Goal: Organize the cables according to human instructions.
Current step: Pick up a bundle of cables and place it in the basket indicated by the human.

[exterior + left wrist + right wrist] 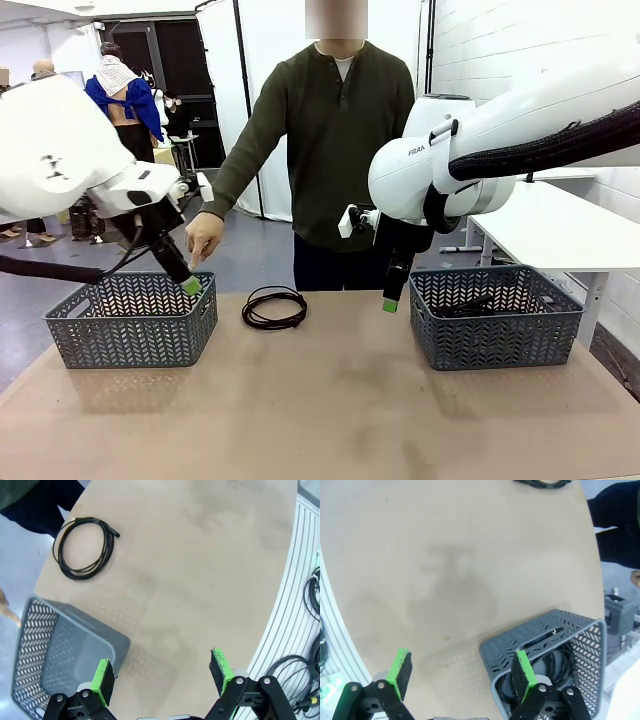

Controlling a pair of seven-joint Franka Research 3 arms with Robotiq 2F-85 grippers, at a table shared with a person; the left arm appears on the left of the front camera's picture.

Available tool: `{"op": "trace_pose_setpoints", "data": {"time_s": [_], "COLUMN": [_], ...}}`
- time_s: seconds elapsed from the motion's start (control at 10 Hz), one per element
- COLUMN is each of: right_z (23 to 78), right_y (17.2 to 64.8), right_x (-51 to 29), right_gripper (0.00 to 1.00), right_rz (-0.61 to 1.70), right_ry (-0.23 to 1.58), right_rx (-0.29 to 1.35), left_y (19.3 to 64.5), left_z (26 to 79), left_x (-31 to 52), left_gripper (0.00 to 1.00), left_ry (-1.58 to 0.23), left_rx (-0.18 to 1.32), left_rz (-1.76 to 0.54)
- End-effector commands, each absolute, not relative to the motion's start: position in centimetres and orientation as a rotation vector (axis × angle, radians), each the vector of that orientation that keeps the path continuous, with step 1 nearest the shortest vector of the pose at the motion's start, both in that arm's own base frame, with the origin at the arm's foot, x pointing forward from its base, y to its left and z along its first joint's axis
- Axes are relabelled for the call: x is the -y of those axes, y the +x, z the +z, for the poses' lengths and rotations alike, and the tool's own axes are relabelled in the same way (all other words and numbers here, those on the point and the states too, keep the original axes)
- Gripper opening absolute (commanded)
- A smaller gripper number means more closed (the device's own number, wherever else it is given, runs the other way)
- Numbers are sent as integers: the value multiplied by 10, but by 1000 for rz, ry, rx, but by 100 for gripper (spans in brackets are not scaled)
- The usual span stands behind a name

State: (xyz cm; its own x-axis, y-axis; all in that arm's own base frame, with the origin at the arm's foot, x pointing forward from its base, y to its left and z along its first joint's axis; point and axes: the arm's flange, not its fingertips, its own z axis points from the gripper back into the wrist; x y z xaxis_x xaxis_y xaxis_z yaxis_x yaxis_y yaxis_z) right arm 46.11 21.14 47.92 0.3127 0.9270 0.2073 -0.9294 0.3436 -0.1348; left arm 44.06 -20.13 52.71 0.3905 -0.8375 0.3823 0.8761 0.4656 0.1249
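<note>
Nearest us, the bare brown table [330, 420] carries nothing. Our left gripper [162, 672] hangs with its jaws spread wide and empty over the near corner of the left basket [130, 320], and our right gripper [460, 672] hangs just as wide and empty at the inner edge of the right basket [495, 315].

Farther on, in the right wrist view, dark coiled cords [555, 667] lie at the bottom of the right basket, so we judge that part of the sorting is done; how many lie there we cannot tell. The left basket looks empty from what the left wrist view shows of its floor.

Beyond the baskets, one coiled cable [274, 307] lies flat on the table between them, nearer the left basket and close to the far edge. The person's hand [203, 236] reaches down toward the left basket's far rim, which we read as the instruction for this cable
</note>
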Motion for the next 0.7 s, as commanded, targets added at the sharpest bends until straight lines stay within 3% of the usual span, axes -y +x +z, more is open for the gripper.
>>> {"op": "trace_pose_setpoints", "data": {"time_s": [0.0,0.6], "right_z": [479,479], "right_y": [462,462], "right_x": [-211,-211], "right_gripper": [100,100], "right_rz": [1221,1221], "right_ry": [5,5], "right_rx": [268,268], "left_y": [475,558], "left_z": [526,496], "left_x": [215,234], "left_gripper": [100,100], "left_ry": [-110,-131], "left_rx": [389,337], "left_rz": [-1206,-1083]}}
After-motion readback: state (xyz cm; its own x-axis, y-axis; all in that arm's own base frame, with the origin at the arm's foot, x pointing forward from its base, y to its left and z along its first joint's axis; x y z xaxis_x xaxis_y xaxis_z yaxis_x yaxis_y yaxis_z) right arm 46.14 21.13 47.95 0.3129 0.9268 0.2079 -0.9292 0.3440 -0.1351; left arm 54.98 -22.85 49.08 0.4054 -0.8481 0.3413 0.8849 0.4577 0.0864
